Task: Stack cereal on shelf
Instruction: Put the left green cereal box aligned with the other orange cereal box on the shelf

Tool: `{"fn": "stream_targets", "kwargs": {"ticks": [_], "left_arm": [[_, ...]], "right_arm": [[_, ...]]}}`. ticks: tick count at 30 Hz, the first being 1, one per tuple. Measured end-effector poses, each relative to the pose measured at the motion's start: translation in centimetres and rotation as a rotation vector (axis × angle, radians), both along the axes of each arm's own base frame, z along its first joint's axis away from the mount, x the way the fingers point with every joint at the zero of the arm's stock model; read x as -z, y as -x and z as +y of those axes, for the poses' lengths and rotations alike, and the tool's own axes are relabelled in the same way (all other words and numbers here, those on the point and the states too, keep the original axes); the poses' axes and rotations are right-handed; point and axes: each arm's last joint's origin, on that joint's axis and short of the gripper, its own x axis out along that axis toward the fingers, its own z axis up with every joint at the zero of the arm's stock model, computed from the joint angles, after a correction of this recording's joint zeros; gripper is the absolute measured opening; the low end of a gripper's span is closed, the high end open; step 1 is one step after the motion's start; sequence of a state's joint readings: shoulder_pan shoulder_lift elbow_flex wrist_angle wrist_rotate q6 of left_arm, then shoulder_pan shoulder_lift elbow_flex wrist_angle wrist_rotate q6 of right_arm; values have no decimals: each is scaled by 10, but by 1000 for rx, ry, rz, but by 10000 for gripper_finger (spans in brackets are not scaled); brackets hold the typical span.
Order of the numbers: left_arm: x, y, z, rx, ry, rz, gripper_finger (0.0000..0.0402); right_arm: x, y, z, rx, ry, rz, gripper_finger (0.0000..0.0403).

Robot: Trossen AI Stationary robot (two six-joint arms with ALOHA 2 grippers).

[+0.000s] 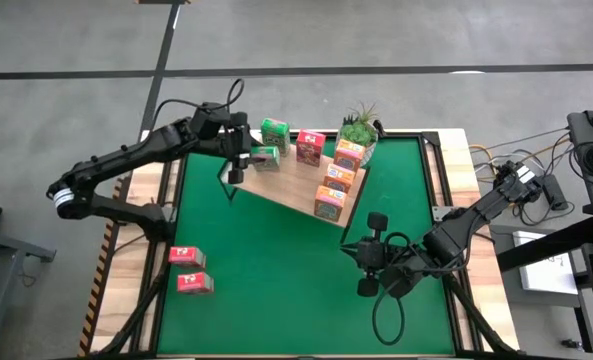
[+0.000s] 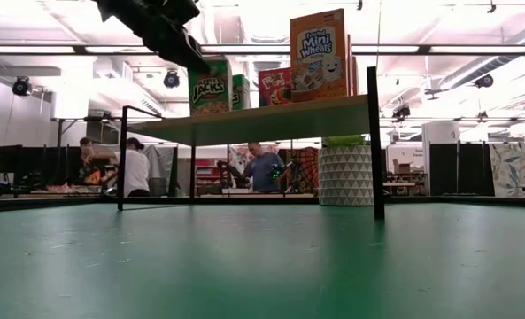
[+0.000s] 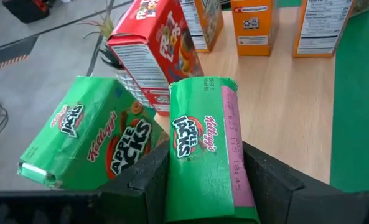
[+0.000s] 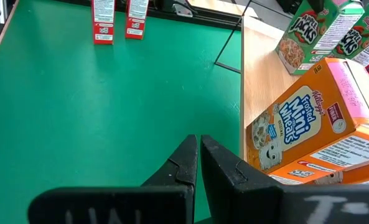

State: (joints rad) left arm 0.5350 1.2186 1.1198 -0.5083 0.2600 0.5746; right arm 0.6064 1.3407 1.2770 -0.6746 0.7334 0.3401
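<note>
The shelf [image 1: 286, 185] is a light-wood board on thin black legs [image 2: 375, 151]. On it stand a green cereal box [image 1: 274, 133], a red one [image 1: 310, 148] and three orange ones [image 1: 339, 177]. My left gripper [image 1: 241, 160] is at the shelf's left end, shut on a second green box [image 3: 203, 155], next to the first green box [image 3: 91, 146]. Two red boxes [image 1: 190, 270] lie on the green mat at the near left. My right gripper [image 4: 200, 155] hangs shut and holds nothing over the mat, beside the shelf's right end and an orange box [image 4: 308, 124]. My left gripper pinches the green Apple Jacks box between its two fingers [image 3: 150, 177], one on each of two opposite sides, with a narrow printed face [image 3: 193, 140] toward the wrist. The fingers slant down from the table's left. Whether the box's lower end rests on the shelf board [image 3: 284, 93], I cannot tell.
A potted green plant [image 1: 358, 128] stands at the shelf's far right corner. A cable on the right arm loops in the air above the mat. Open green mat [image 1: 276, 280] lies between the shelf and the near edge. People show in the room beyond [image 2: 264, 168].
</note>
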Motion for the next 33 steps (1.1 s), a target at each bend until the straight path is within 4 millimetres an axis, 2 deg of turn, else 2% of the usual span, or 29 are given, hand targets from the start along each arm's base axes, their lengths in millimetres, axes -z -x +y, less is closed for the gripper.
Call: {"fn": "stream_targets", "kwargs": {"ticks": [9, 22, 28, 33], "left_arm": [[0, 0, 0, -8, 5, 0, 158], [0, 1, 0, -19, 2, 11, 214], [-20, 3, -2, -20, -4, -5, 217], [-42, 5, -11, -11, 26, -12, 217]], "right_arm": [[0, 0, 0, 0, 0, 0, 9], [0, 0, 0, 0, 0, 0, 9], [0, 0, 0, -2, -2, 1, 9], [-1, 0, 0, -5, -7, -1, 9]]}}
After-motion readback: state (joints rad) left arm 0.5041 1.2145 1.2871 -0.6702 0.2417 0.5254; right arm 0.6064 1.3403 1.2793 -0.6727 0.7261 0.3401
